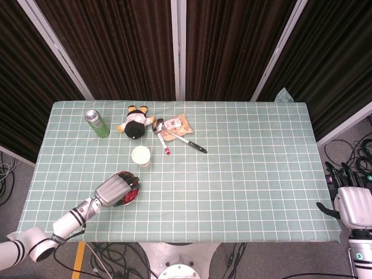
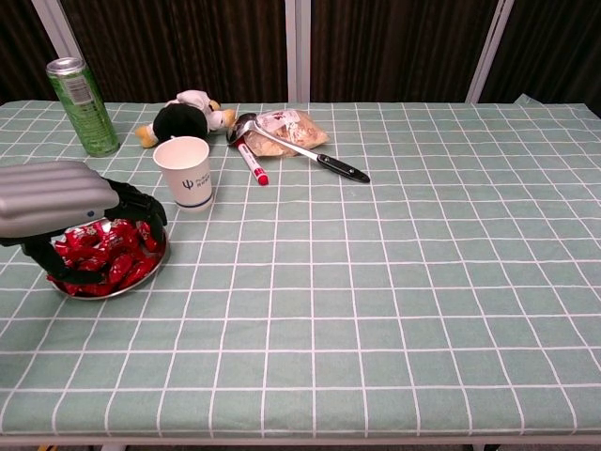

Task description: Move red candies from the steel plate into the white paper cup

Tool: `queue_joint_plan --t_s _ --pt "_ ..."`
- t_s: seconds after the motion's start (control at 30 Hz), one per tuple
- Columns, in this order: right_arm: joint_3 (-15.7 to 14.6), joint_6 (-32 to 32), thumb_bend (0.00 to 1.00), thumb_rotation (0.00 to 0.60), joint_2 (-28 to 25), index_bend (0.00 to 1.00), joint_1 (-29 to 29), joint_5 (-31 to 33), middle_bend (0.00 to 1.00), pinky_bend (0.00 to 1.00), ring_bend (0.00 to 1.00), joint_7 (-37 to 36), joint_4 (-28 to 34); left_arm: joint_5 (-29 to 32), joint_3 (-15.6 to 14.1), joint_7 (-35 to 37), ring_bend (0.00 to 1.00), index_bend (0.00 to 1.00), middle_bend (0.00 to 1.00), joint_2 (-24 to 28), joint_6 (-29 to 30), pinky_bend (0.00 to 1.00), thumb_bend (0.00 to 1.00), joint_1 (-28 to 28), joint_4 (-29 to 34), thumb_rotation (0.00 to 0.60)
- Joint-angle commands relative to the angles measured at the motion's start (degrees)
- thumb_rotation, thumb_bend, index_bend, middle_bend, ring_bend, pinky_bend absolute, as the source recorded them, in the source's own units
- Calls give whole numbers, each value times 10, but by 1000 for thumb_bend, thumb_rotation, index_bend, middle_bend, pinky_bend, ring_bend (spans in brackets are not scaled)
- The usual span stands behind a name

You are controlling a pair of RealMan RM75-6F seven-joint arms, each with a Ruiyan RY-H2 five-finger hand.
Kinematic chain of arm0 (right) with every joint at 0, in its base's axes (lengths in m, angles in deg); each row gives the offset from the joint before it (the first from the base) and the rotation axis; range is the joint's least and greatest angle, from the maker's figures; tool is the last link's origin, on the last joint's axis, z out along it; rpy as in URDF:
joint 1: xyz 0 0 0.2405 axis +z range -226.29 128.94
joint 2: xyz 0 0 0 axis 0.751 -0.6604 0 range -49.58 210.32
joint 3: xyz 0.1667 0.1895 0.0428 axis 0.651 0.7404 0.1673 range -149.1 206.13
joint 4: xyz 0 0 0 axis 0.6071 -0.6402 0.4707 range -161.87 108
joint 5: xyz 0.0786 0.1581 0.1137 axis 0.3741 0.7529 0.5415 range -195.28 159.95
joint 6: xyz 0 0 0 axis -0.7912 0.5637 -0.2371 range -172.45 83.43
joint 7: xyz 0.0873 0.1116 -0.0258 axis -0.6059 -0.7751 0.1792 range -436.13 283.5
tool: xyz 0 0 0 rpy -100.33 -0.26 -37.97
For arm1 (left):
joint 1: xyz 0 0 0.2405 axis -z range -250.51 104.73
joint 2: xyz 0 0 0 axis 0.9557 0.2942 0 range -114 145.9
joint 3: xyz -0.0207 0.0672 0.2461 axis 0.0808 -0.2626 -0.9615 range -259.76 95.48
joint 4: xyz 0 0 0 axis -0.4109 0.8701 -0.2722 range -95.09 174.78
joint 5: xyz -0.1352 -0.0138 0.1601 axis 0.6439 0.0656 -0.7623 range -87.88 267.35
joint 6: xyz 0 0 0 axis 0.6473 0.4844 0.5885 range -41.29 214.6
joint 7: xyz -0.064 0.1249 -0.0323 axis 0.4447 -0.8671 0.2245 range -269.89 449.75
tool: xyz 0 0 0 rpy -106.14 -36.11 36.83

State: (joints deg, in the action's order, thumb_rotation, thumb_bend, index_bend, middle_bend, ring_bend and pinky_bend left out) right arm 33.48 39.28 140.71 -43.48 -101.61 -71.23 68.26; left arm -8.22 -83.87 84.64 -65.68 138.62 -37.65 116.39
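Note:
The steel plate (image 1: pixel 138 190) (image 2: pixel 143 276) lies near the table's front left, heaped with red candies (image 1: pixel 131 186) (image 2: pixel 111 257). My left hand (image 1: pixel 113 189) (image 2: pixel 64 202) hovers right over it, palm down. Its dark fingers (image 2: pixel 141 209) curl down at the plate's far side and the thumb reaches the near side, with candies between them. I see no candy held. The white paper cup (image 1: pixel 141 156) (image 2: pixel 185 172) stands upright just behind the plate. My right hand (image 1: pixel 353 204) stays off the table's right edge with its fingers apart and holds nothing.
At the back left stand a green can (image 1: pixel 97 122) (image 2: pixel 82 92) and a plush toy (image 1: pixel 135 123) (image 2: pixel 183 116). A red marker (image 2: pixel 252 162), a spoon (image 2: pixel 300 150) and a snack bag (image 2: pixel 289 127) lie behind the cup.

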Motion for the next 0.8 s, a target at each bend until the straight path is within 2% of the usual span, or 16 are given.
queue_joint_plan --t_s 0.03,0.27,0.53,0.8 --pt "-1 0 25 600 0 47 -1 1 217 153 41 -2 -1 15 -2 -8 248 341 294 -4 -9 390 261 2 -3 600" --pt "-2 -1 25 600 -2 47 -1 0 221 153 40 -6 -1 45 -4 -9 248 356 294 -14 -18 405 261 2 -11 600" --pt "-4 -1 24 600 -4 47 -3 1 225 153 41 -10 -1 58 -7 1 252 414 328 -31 -14 465 264 4 -26 600" --pt "-4 -6 23 600 -6 50 -3 6 229 153 41 -14 -1 47 -13 36 363 498 429 -58 14 627 347 5 -71 600"
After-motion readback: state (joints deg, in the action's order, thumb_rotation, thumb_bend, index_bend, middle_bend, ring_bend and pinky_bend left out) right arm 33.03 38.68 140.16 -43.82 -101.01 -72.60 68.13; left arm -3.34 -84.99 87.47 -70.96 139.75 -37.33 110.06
